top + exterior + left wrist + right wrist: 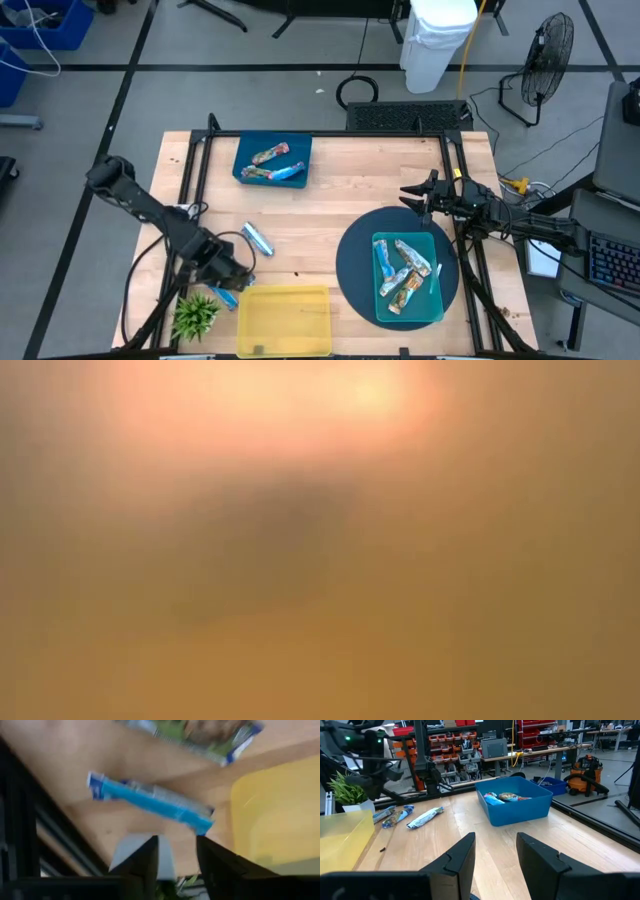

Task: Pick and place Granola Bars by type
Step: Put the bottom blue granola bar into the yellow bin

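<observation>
Pickup underway at the yellow tray's corner.
Yellow tray is flanked by the left gripper, fingers part open, still well above a blue-wrapped granola bar on the table; moving over it and down to it seems called for next. Right gripper is parked, fingers apart.

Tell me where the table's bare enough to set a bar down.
Bare wood lies between the blue bin and the dark round mat. It is crowded near the left claw, between the loose bars, the plant and the yellow tray.
</observation>
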{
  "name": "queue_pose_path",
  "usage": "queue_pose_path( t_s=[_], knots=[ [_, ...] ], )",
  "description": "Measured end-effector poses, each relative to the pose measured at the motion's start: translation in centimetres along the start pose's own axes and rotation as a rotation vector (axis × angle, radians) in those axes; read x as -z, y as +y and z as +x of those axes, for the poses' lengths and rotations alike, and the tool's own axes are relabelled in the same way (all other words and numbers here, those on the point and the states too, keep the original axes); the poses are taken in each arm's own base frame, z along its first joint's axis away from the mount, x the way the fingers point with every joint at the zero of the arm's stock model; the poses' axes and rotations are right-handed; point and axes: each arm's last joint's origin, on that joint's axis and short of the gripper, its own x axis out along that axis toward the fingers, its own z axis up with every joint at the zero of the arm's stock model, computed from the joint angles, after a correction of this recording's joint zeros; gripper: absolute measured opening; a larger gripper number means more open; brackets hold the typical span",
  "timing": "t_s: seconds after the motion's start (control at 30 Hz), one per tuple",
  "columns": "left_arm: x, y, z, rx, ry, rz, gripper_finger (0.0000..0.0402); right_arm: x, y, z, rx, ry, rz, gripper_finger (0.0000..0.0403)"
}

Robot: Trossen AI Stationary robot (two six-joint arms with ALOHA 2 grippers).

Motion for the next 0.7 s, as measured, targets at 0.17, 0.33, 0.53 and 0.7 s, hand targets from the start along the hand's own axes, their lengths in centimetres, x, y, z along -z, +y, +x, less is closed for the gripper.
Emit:
queue_pose_path(
  t_s=[0.17, 0.33, 0.53, 0.7],
  knots=[
    [0.5, 0.0, 0.5, -0.008, -0.016, -0.01, 0.0032, 0.0, 0.0, 0.0, 0.0, 0.0, 0.0, 0.0134],
    [0.6, -0.2, 0.9, -0.002, -0.043, -0.019, 0.0009, 0.0, 0.0, 0.0, 0.0, 0.0, 0.0, 0.0135],
    [0.5, -0.7, 2.7, -0.1, -0.016, -0.023, 0.0005, 0.0, 0.0, 0.0, 0.0, 0.0, 0.0, 0.0135],
    [0.3, -1.5, 4.1, -0.12, -0.02, 0.022, 0.0005, 0.0, 0.0, 0.0, 0.0, 0.0, 0.0, 0.0135]
  ],
)
